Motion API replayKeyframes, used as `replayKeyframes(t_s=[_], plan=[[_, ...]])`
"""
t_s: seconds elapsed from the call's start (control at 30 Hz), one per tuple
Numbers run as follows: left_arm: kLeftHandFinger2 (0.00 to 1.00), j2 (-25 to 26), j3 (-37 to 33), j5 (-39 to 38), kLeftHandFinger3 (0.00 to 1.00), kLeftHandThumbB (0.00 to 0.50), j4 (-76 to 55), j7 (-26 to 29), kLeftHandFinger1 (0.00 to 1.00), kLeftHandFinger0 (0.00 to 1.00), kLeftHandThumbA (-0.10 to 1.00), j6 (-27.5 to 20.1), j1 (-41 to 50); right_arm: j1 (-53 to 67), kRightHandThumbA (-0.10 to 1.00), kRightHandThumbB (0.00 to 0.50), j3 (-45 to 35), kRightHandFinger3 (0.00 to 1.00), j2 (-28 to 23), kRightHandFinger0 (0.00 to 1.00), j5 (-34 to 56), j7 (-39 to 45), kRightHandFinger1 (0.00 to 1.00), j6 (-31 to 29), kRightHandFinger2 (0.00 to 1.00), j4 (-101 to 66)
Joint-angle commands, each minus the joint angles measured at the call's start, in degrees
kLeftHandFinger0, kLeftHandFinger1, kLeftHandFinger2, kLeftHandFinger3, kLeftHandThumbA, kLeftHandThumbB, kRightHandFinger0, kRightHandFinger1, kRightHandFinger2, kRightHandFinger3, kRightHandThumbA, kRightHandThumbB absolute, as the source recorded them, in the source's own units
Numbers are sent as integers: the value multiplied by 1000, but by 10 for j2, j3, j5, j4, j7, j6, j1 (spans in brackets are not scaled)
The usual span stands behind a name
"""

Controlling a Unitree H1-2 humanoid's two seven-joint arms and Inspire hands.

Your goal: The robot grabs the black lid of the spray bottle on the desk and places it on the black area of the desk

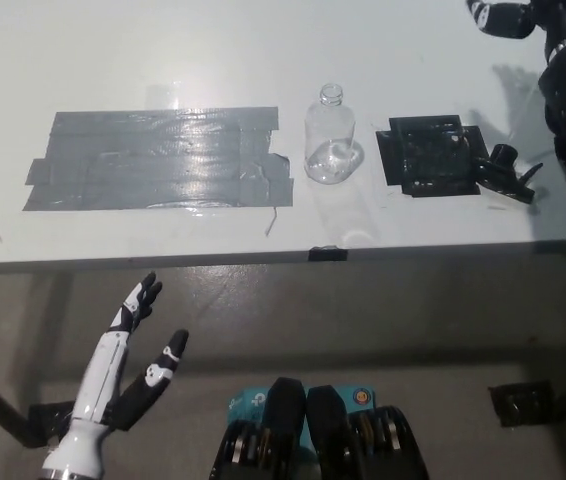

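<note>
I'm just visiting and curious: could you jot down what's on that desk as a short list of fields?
Desk: white desk
Bottle: clear spray bottle, upright, no lid on
Black lid: spray lid lying at the right edge of the black area
Grey tape: large grey patch left of the bottle
Right hand: black hand raised at top right, holding nothing visible
Left hand: white hand resting below the desk edge, fingers apart

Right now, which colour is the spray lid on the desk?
Black, seen in the head view: the spray lid.

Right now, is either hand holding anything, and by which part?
Nothing held. The black lid lies on the desk by the black area. Left hand is open; right hand is raised, grip unclear.
</note>
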Motion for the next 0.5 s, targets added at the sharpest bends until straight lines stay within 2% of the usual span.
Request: replayKeyframes(t_s=[0.0, 0.1, 0.2, 0.27, 0.33, 0.4, 0.47], plan=[[1000, 10, 2, -5, 1000, 43, -3, -1, 1000, 1000, 870, 1, -56, 67, 695, 173, -60, 1000, -2, 1000, 63, 76, 1000, 101, 1000, -456], [1000, 9, 3, -5, 1000, 48, -1, 0, 1000, 1000, 899, 2, -64, 147, 711, 181, -58, 1000, 19, 1000, 86, 62, 1000, 70, 1000, -517], [1000, 11, 3, -3, 1000, 47, 1, 0, 1000, 1000, 923, 5, -68, 243, 694, 157, -48, 1000, 45, 1000, 97, 46, 1000, 55, 1000, -564], [1000, 13, 4, -3, 1000, 50, 3, 0, 1000, 1000, 938, 2, -69, 295, 682, 155, -40, 1000, 50, 1000, 100, 37, 1000, 29, 1000, -564], [1000, 14, 5, -6, 1000, 50, 7, 0, 1000, 1000, 943, -1, -70, 329, 668, 161, -37, 1000, 55, 1000, 96, 37, 1000, 32, 1000, -567], [1000, 15, 5, -3, 1000, 50, 15, 2, 1000, 1000, 948, -6, -76, 370, 634, 147, -41, 1000, 59, 1000, 102, 30, 1000, 18, 1000, -563], [1000, 11, 3, 1, 1000, 62, 19, 5, 1000, 1000, 959, -5, -78, 408, 653, 138, -44, 1000, 60, 1000, 111, 28, 1000, 6, 1000, -559]])
